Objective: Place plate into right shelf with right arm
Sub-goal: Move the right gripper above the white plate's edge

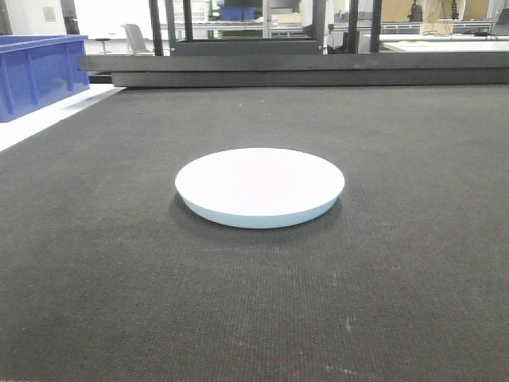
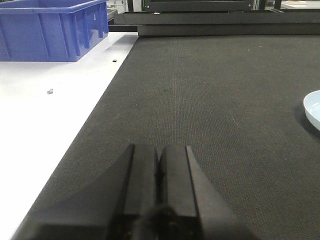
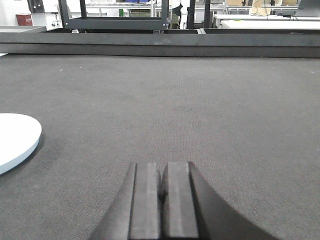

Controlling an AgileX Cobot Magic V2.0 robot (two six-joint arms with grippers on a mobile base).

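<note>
— While hovering low over the dark woven mat (image 2: 210, 100), looks pressed together: black left gripper (image 2: 160, 150), flat fingers meeting along a thin seam, nothing pinched.

— And the black right gripper (image 3: 161, 167)?

— Likewise closed finger to finger, holding nothing, low over the mat.

— Whereabouts of the plain white round glossy plate (image 1: 260, 185)?

— Lies flat on the mat, near its middle in the front view, casting a thin shadow beneath the sloping rim. Shows only as a pale sliver at the right edge of the left wrist view and as a white arc at the left edge of the right wrist view. Sits ahead of and between the two grippers, touched by neither.

— Farther back?

— Off to the left, a bare white tabletop (image 2: 40, 110) bordering the mat, bearing a blue plastic rectangular bin (image 2: 50, 30) toward its far end. Past the mat's far edge, long dark flat rails (image 1: 318, 70) lying crosswise; behind those, black upright frame posts (image 1: 157, 28).
</note>
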